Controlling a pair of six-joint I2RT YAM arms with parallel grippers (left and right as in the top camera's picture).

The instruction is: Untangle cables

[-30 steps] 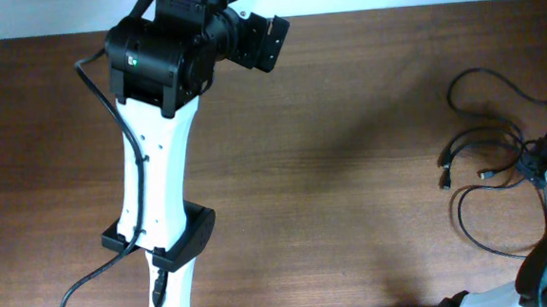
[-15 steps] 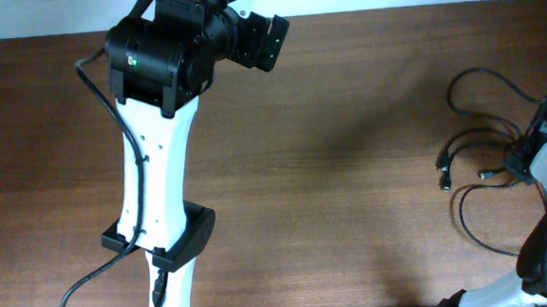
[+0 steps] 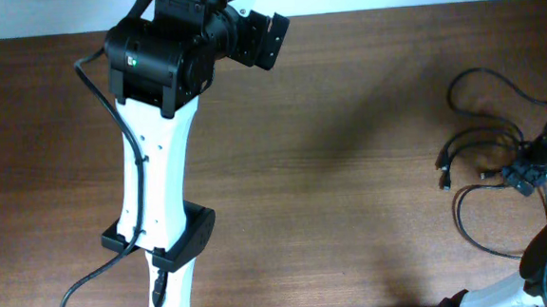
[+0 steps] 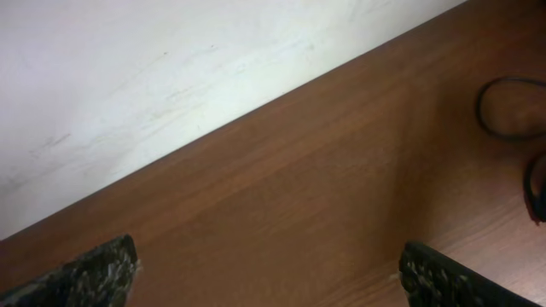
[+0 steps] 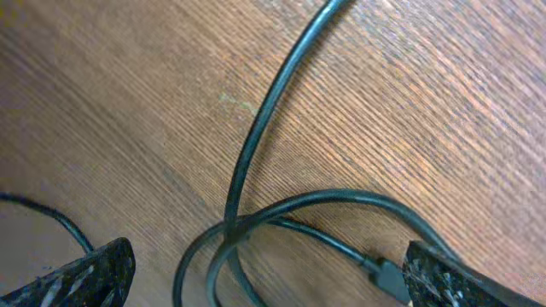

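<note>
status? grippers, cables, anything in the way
Left gripper open, empty. Right gripper open, low over the crossed cables. Cables in loose loops, none held. Nothing in the way.

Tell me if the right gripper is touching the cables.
Cannot tell. In the right wrist view the right gripper straddles the cables, and a plug ends at one fingertip, but contact isn't clear.

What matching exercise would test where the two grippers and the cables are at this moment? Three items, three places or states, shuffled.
1. left gripper
2. right gripper
3. cables

A. looped on the table, right arm's side
B. open, over bare wood near the far edge
C. open, over a cable crossing

Pairs: 1-B, 2-C, 3-A.
</note>
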